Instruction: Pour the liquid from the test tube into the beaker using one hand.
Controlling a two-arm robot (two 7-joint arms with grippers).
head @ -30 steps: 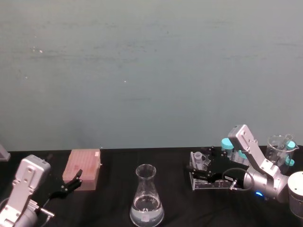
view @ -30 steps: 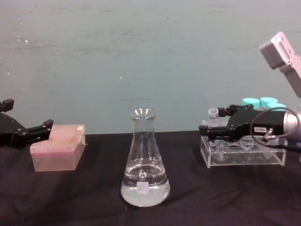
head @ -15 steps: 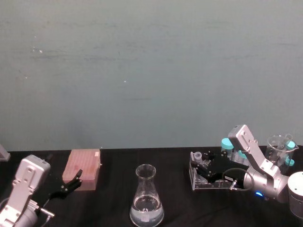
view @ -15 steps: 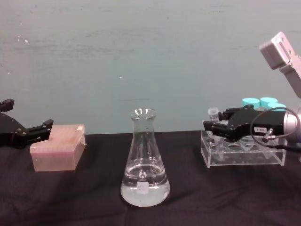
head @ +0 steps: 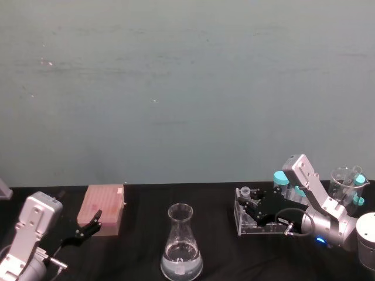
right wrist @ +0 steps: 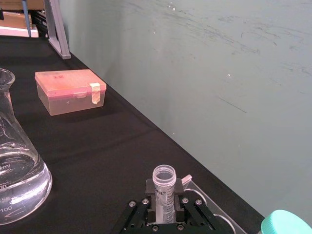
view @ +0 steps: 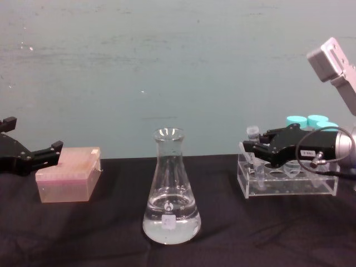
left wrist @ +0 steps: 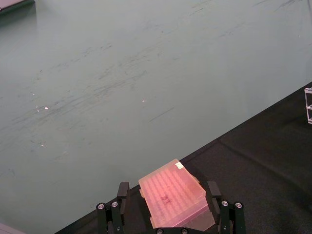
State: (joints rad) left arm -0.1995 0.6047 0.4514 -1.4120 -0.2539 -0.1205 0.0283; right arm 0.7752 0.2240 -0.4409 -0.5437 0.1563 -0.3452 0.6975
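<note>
Right gripper (right wrist: 164, 194) is shown closed on the test tube (right wrist: 164, 179), which is clamped between the two black fingers (right wrist: 150, 191) just below its ringed rim. In the chest view, this gripper is seen reaching in from the right at the left end of the clear acrylic tube rack (view: 289, 188). The tube is held upright there, with its rim raised above the rack's top edge. Its lower tip is hidden by the fingers and the rack wall, so it cannot be told whether it sits in a well. The liquid level inside the tube cannot be made out either.

The beaker (view: 171, 192) — a conical flask with a narrow neck — is set upright on the black tabletop (view: 261, 236). It stands well apart from the gripped tube, to its left and nearer the robot. A shallow pool of clear liquid (view: 171, 229) is seen in its wide base.

Tubes with turquoise caps (view: 307, 120) are seen at the far side of the rack.

The left gripper (head: 91, 222) is held with its fingers spread and nothing between them, near a pink pipette-tip box (view: 68, 177) at the table's left — well apart from flask and rack.
</note>
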